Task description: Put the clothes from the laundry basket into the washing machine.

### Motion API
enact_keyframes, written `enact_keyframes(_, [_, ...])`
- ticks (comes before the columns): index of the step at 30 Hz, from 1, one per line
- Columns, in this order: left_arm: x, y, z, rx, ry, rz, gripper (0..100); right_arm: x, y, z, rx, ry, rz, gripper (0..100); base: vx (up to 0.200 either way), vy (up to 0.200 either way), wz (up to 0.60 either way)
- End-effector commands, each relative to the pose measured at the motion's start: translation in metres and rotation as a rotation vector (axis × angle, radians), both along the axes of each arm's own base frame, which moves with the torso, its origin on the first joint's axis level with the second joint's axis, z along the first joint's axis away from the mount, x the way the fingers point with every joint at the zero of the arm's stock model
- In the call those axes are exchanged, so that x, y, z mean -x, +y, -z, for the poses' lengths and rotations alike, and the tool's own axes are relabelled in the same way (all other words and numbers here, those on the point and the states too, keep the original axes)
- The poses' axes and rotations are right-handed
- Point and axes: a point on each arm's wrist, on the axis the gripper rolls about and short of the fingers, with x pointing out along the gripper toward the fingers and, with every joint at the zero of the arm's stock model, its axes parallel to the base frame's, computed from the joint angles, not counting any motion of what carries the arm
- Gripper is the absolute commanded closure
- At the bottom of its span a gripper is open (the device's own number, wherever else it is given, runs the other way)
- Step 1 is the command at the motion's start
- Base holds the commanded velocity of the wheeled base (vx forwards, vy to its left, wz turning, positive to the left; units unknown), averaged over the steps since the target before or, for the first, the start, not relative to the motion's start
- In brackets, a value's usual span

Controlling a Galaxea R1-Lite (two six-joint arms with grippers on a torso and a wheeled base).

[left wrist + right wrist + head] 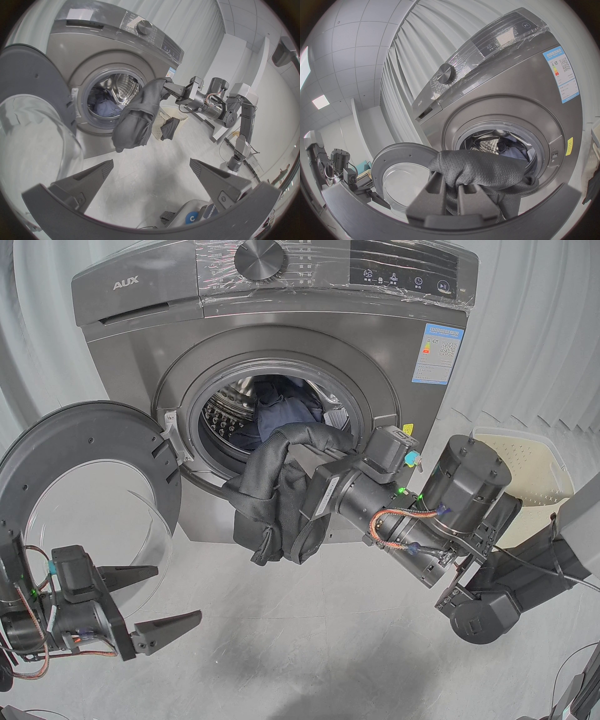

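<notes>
arms: black, cylindrical | cables: orange braided | left end effector: dark grey wedge fingers

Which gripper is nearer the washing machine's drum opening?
Right. The right gripper, shut on the black garment, is just in front of the drum opening; the left gripper hangs low beside the open door, farther off.

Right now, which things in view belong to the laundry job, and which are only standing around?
Job: black garment in the right hand, hanging before the washing machine; blue clothes inside it; open door; laundry basket; dark garment over its rim.
Just there: curtain; sticker on the machine's front; floor.
</notes>
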Motion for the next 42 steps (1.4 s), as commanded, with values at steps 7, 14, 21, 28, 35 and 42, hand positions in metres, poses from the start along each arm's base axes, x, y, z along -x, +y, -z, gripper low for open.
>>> enact_keyframes(7, [-0.044, -0.046, 0.012, -0.019, 0.074, 0.128, 0, -0.002, 0.002, 0.005, 0.014, 0.001, 0.007, 100, 0.0, 0.0, 0.0])
enact_keyframes(14, [-0.063, -0.058, 0.022, 0.009, 0.089, 0.141, 0, -0.001, 0.002, 0.005, 0.014, 0.003, 0.006, 100, 0.0, 0.0, 0.0])
enact_keyframes(21, [-0.08, -0.067, 0.029, 0.072, 0.113, 0.133, 0, -0.001, 0.003, 0.005, 0.014, 0.001, 0.005, 100, 0.0, 0.0, 0.0])
enact_keyframes(28, [-0.102, -0.077, 0.038, 0.079, 0.094, 0.119, 0, 0.0, 0.004, 0.005, 0.008, -0.004, 0.001, 100, 0.0, 0.0, 0.0])
enact_keyframes(35, [-0.116, -0.087, 0.043, 0.08, 0.096, 0.125, 0, 0.003, 0.006, 0.006, 0.01, -0.004, -0.007, 100, 0.0, 0.0, 0.0])
enact_keyframes(42, [-0.118, -0.094, 0.044, 0.085, 0.09, 0.143, 0, 0.002, 0.006, 0.008, 0.014, -0.001, -0.007, 100, 0.0, 0.0, 0.0])
